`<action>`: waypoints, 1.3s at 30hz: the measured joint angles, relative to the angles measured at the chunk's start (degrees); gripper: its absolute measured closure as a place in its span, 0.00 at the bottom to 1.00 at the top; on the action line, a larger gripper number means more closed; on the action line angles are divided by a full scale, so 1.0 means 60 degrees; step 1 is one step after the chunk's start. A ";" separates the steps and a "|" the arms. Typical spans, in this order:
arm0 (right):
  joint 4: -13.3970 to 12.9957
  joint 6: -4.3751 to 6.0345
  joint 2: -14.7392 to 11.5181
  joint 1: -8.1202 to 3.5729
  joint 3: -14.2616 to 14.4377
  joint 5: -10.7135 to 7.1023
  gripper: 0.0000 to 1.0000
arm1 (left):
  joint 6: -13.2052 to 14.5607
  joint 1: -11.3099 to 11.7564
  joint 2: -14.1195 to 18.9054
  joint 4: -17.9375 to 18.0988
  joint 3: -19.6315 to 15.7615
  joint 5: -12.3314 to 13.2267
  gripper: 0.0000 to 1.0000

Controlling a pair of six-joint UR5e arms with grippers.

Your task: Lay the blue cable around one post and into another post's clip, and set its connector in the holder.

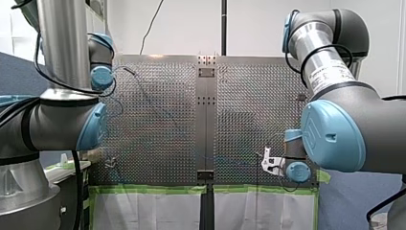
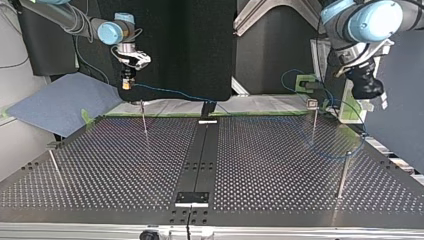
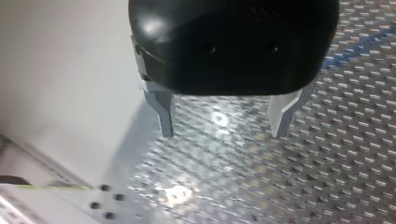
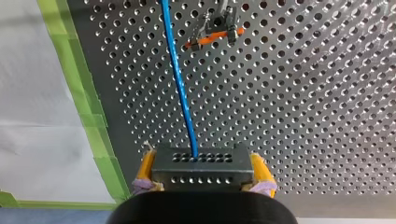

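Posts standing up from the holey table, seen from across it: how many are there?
4. In the top view: far-left post, left-edge post, clip-topped post at far right, near-right post. The arms may hide others.

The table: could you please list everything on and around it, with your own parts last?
table: one, perforated metal, fills the top view's lower half.
cable: one, blue, running from the connector out over the table.
connector: one, grey, between my right gripper's pads.
posts: four, metal, upright on the table.
clip: one seen, orange-banded, ahead of my right gripper, beside the cable.
tape: green, along the table's edge.
sheet: white, beyond the tape.
mat: one, blue, at the top view's left.
block: one, green, past the table's far edge at the top view's right.
right gripper: yellow pads, shut on the connector.
left gripper: black, metal fingers open, empty.
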 joint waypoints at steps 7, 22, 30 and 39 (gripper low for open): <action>0.0189 -0.0088 -0.0002 0.0064 -0.0044 0.0065 1.00 | -0.0520 0.0154 0.0674 -0.0671 0.0674 -0.0113 0.00; 0.0195 -0.0111 0.0000 0.0248 -0.0085 0.0078 1.00 | 0.0696 0.0021 0.1151 -0.2114 0.2114 0.0056 0.00; 0.0218 -0.0109 0.0000 0.0297 -0.0105 0.0090 1.00 | 0.1516 -0.0278 0.1048 -0.2931 0.2791 -0.0109 0.00; 0.0223 -0.0111 -0.0005 0.0320 -0.0108 0.0106 1.00 | 0.2401 -0.0691 0.1046 -0.3815 0.2867 -0.0669 0.00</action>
